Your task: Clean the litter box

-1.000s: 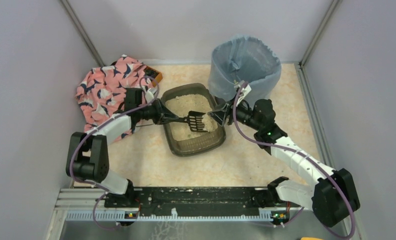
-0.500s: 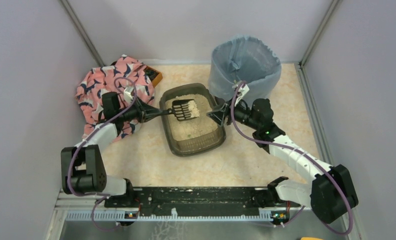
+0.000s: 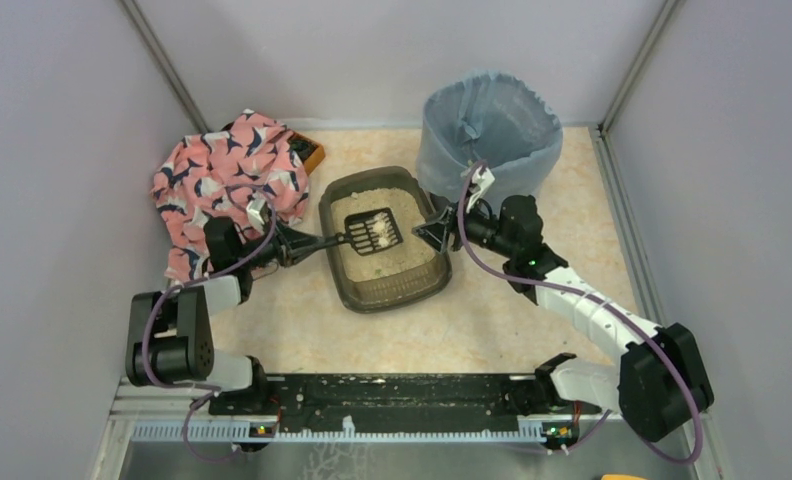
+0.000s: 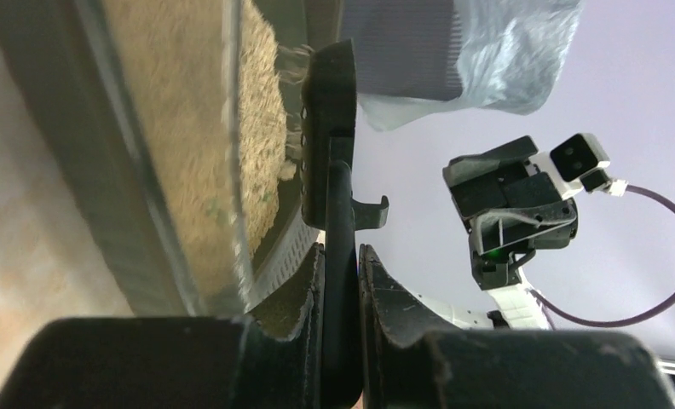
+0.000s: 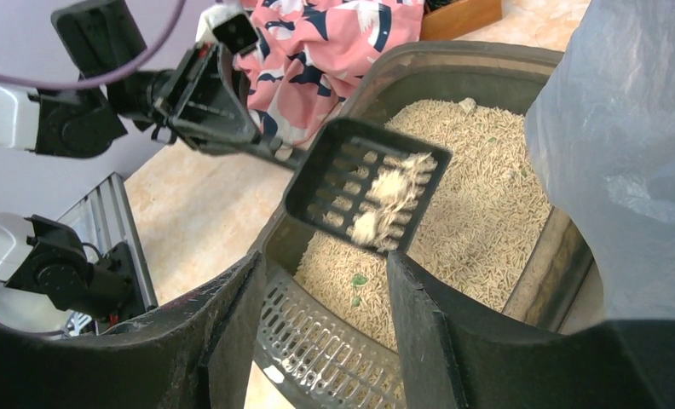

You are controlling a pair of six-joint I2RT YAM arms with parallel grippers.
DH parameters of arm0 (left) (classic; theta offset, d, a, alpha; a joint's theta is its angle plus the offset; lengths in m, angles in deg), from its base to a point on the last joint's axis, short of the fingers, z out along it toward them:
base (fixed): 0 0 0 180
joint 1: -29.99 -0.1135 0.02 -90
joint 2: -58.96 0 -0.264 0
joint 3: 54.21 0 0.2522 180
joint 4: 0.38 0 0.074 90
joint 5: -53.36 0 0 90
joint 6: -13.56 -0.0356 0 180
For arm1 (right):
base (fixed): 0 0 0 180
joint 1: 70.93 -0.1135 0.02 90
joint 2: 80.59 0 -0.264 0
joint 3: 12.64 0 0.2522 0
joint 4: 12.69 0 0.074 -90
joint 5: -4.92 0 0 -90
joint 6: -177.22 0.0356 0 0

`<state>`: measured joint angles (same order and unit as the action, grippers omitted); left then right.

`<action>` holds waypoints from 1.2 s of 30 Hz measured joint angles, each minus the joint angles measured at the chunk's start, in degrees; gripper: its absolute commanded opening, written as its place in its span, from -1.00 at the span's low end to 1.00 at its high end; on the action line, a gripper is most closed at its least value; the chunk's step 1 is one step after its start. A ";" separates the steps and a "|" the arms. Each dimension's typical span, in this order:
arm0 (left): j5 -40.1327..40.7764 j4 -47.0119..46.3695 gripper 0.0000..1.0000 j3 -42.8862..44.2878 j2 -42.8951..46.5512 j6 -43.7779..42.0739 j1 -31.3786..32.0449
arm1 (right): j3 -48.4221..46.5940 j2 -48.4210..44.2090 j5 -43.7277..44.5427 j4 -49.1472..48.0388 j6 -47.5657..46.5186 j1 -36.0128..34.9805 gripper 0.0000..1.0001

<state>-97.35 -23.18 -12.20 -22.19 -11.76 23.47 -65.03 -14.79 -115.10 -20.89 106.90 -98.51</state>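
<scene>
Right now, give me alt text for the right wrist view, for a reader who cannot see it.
A black slotted scoop carrying pale clumps hangs over the litter box of beige granules, held by the left gripper. In the foreground, the right gripper hovers open above the box's edge. A grey bag-lined bin fills the right side; pink patterned fabric lies behind.

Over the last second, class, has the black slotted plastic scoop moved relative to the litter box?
Yes. The black slotted plastic scoop has shifted leftward and toward the far end of the dark grey-brown litter box.
</scene>
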 measured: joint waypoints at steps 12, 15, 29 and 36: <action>-1.53 -5.29 -1.00 -4.52 0.90 3.26 -2.95 | -0.55 1.70 -0.59 0.22 0.83 0.00 0.09; -1.49 -4.87 -1.00 -4.48 1.75 2.32 -3.23 | -0.55 2.27 -0.85 0.24 1.22 0.00 0.09; -1.70 -5.38 -1.00 -4.28 -1.11 2.29 -4.63 | -0.92 3.50 -1.33 -0.07 1.84 0.00 0.09; -0.76 -7.02 -1.00 -4.87 -1.31 3.39 0.17 | -0.92 3.52 -1.36 -0.07 1.84 0.00 0.09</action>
<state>-98.12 -30.19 -17.07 -23.50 -8.37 23.64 -65.95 -11.27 -116.46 -20.95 108.73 -98.51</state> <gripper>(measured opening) 0.198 0.546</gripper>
